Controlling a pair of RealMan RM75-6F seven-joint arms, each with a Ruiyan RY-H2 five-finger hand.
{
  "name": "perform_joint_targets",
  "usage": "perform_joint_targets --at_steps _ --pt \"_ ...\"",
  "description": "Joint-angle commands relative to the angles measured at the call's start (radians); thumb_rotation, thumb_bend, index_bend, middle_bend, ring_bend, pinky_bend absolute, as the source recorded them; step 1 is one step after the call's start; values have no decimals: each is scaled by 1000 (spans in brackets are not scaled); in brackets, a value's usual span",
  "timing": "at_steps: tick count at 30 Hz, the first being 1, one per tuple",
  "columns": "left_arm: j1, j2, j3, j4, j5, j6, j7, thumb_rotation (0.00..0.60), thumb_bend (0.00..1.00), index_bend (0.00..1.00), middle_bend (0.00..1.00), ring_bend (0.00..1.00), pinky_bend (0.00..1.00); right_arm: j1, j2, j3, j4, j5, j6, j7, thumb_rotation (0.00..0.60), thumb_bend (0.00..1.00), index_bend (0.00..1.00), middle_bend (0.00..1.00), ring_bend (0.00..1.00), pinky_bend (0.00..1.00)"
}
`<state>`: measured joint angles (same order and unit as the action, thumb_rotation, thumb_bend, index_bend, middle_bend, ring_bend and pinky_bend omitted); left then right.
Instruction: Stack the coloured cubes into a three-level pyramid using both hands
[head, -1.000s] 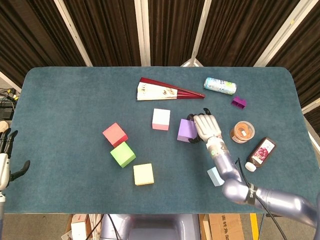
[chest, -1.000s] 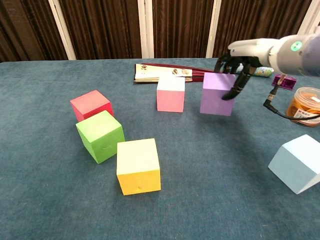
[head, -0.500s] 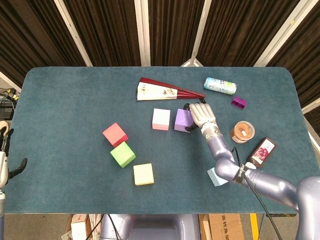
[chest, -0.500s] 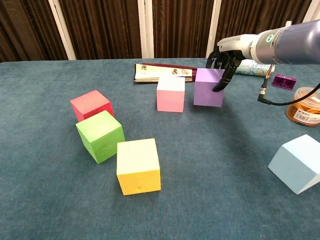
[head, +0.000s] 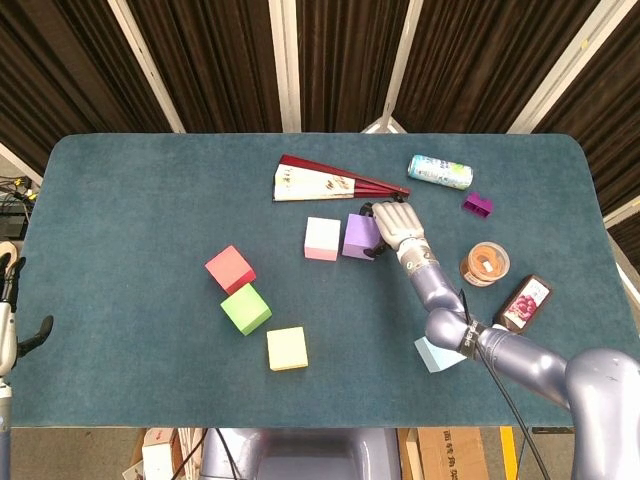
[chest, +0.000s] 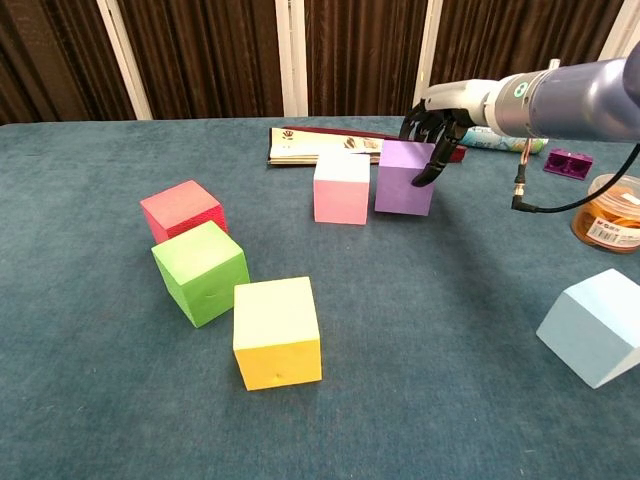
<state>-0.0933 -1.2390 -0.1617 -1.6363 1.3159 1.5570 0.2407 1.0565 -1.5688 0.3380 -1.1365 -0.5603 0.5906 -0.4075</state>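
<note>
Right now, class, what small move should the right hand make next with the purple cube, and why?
Probably lower it onto the table. The right hand holds the purple cube just above the table, right beside the pink cube, so the base row looks begun.

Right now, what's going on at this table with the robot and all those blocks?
The right hand grips the purple cube, which hangs just above the table close beside the pink cube. The red cube, green cube, yellow cube and light blue cube lie loose, nothing stacked yet. The left hand waits at the table's edge, holding nothing.
</note>
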Motion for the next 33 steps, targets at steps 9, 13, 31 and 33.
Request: perform_joint_targets --at_steps 9,13,31,33 --pt "-1 0 0 0 -2 -3 1 600 357 48 0 0 0 -15 -18 -6 19 -114 -9 122 600 272 477 390 255 0" --pt "-3 -1 1 0 -3 -6 4 600 357 48 0 0 0 -16 -24 -15 19 -136 -1 141 600 272 477 390 255 0" --pt "-1 2 1 -1 -5 -5 1 600 357 52 0 0 0 -1 -64 -46 52 -104 68 119 600 272 477 390 255 0" --pt "-1 2 1 -2 -6 -5 1 600 357 52 0 0 0 3 -67 -48 50 -87 79 104 600 272 477 390 255 0"
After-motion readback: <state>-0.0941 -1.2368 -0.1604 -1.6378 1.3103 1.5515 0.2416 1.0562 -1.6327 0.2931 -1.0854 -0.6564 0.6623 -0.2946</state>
